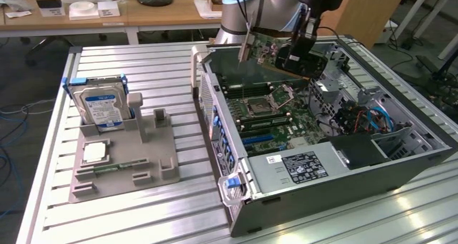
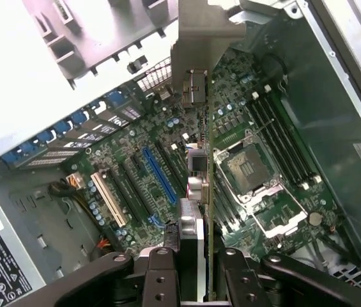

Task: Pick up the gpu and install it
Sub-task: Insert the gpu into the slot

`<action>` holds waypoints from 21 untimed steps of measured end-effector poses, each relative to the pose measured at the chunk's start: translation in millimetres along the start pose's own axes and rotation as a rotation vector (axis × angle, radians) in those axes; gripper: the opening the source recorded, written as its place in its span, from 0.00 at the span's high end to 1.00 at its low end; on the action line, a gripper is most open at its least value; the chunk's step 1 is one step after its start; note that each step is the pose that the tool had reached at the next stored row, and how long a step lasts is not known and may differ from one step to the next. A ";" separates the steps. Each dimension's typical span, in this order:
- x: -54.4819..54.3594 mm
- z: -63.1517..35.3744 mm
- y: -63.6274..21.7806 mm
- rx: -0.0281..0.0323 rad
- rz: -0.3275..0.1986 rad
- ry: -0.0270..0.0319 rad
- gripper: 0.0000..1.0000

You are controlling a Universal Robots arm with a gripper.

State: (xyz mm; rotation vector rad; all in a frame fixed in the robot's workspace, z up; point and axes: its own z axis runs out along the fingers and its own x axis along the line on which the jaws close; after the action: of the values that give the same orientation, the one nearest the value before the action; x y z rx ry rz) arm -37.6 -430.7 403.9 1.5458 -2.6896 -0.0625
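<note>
My gripper [image 1: 295, 50] is shut on the gpu [image 1: 266, 50], a green card with a pale metal end bracket [image 1: 245, 46], held tilted above the far end of the open computer case [image 1: 400, 163]. The wrist view looks down the card edge-on: the gpu [image 2: 209, 192] runs out from between my fingers [image 2: 161, 275] to its bracket [image 2: 199, 45], hanging clear above the motherboard [image 2: 135, 160]. The blue slot [image 2: 161, 176] lies just beside the card's line, apart from it. The same blue slot [image 1: 259, 138] shows on the motherboard [image 1: 272, 110] near the case's middle.
A grey fixture tray [image 1: 125, 163] at the exterior view's left carries an upright hard drive [image 1: 102, 107], a CPU [image 1: 95, 152] and a memory stick [image 1: 118, 166]. The power supply [image 1: 301, 166] fills the case's near end, with cables [image 1: 372, 118] and the case wall [image 2: 333, 128] close by.
</note>
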 end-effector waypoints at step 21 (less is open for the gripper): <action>0.1 0.1 -0.1 0.0033 -0.245 0.0132 0.72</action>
State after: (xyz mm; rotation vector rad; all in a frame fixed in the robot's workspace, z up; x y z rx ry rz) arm -37.6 -430.8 403.8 1.8603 -2.4769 -0.0547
